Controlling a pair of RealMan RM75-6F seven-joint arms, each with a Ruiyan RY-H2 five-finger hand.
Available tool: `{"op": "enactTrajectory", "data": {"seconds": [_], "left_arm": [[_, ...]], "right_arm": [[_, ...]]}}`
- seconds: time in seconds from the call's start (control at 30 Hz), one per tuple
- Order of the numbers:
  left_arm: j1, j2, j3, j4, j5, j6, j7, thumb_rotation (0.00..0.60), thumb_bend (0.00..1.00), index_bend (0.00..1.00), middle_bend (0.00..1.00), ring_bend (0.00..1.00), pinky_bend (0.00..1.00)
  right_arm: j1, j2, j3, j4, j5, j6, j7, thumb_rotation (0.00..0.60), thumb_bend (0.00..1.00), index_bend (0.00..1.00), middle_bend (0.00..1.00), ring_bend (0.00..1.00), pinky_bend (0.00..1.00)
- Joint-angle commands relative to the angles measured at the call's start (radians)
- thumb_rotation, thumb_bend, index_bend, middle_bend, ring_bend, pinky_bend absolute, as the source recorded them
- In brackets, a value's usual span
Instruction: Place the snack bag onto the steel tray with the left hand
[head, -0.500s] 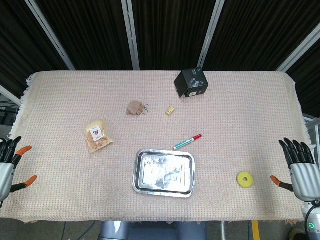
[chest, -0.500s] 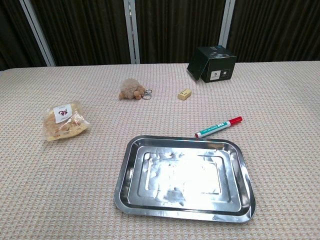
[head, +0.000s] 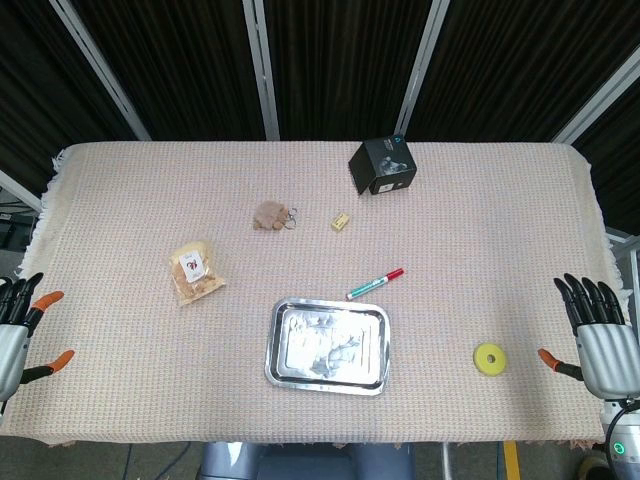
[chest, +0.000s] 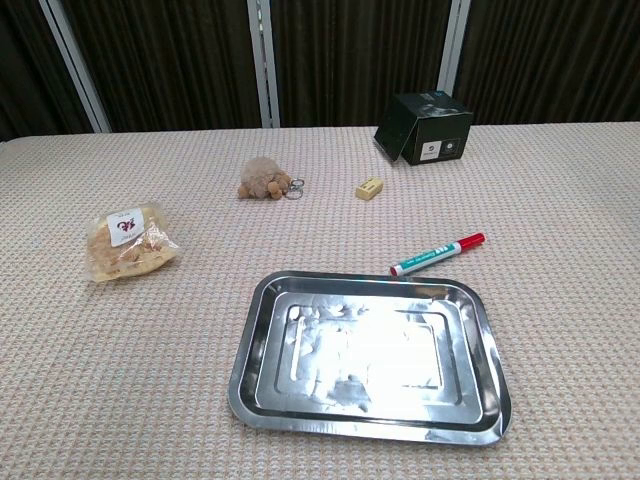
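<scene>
A: Where's your bag (head: 195, 272)?
B: On the cloth (head: 480, 250), left of the tray (head: 275, 345), apart. Your left hand (head: 14, 335) looks spread, holding nothing, though half cropped. Right hand (head: 600, 345) likewise.

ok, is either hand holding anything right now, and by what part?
Nothing is held. The left hand and right hand are both open at the table edges; the snack bag lies untouched on the cloth.
</scene>
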Motion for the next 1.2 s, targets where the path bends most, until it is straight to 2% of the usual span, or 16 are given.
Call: {"op": "enactTrajectory", "data": {"seconds": [0.03, 0.4, 0.63, 0.93, 1.07, 1.2], "left_arm": [[-0.001, 0.0, 0.0, 0.002, 0.0, -0.001, -0.002, 0.556, 0.06, 0.21, 0.0, 0.0, 0.0], [-0.028, -0.001, -0.006, 0.001, 0.009, -0.034, 0.016, 0.559, 0.07, 0.21, 0.0, 0.0, 0.0], [-0.081, 0.013, -0.016, -0.015, 0.02, -0.101, 0.046, 0.558, 0.06, 0.18, 0.0, 0.0, 0.0], [-0.248, 0.05, -0.059, -0.043, -0.054, -0.371, -0.012, 0.558, 0.01, 0.06, 0.0, 0.0, 0.0], [-0.355, 0.022, -0.093, 0.008, -0.109, -0.526, -0.026, 0.557, 0.01, 0.02, 0.0, 0.0, 0.0], [-0.449, -0.03, -0.117, 0.075, -0.175, -0.654, 0.015, 0.558, 0.01, 0.0, 0.0, 0.0, 0.0]], "right_arm": [[-0.001, 0.0, 0.0, -0.001, 0.002, 0.0, 0.0, 0.6, 0.0, 0.03, 0.03, 0.0, 0.0], [-0.007, -0.002, -0.001, 0.003, 0.012, 0.003, 0.002, 0.6, 0.0, 0.03, 0.03, 0.0, 0.0], [-0.011, -0.003, 0.0, 0.009, 0.018, 0.005, 0.009, 0.6, 0.0, 0.03, 0.03, 0.0, 0.0], [-0.008, 0.0, 0.002, 0.011, 0.013, 0.006, 0.009, 0.6, 0.0, 0.03, 0.03, 0.0, 0.0], [-0.008, 0.002, 0.002, 0.006, 0.009, 0.01, 0.006, 0.6, 0.0, 0.03, 0.03, 0.0, 0.0], [-0.012, 0.007, 0.003, 0.0, 0.012, 0.014, 0.006, 0.6, 0.0, 0.03, 0.03, 0.0, 0.0]]}}
